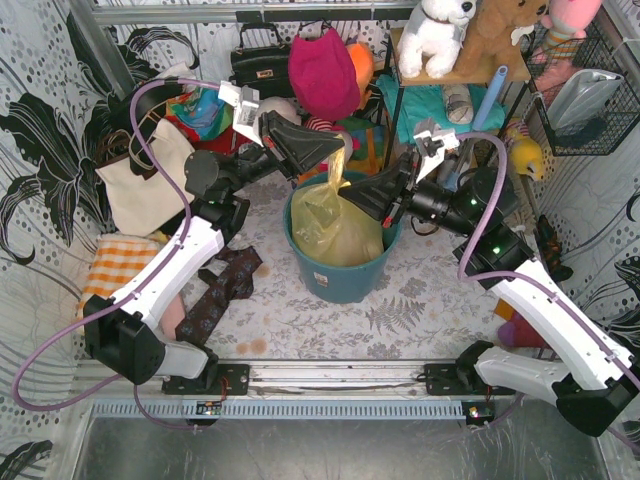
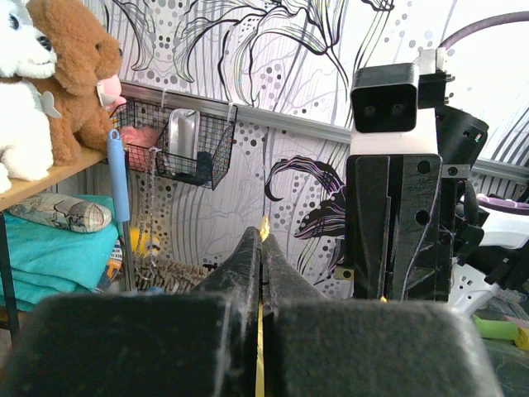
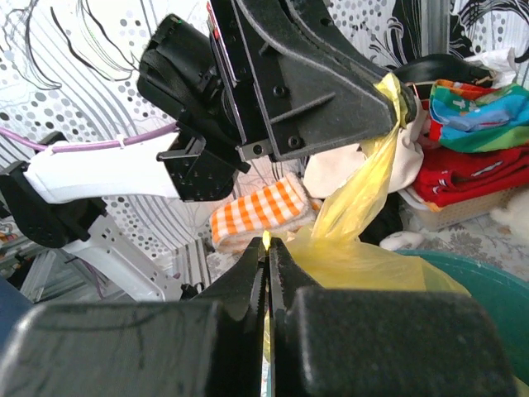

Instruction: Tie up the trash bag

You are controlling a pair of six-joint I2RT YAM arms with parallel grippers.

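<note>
The trash bag (image 1: 335, 228) sits in the teal bin (image 1: 338, 283), its lower half hidden. The left claw (image 1: 343, 149) pinches a strip stretched upward; the right claw (image 1: 344, 193) seems clamped on plastic just below.

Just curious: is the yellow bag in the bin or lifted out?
In: the bag sits inside the bin; only a top strip is pulled up, pinched by the left end effector.

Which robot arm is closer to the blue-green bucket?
Right. The right end effector pinches the trash bag low, just above the teal bin rim. The left end effector holds a pulled-up strip of the bag higher, farther from the bin.
</note>
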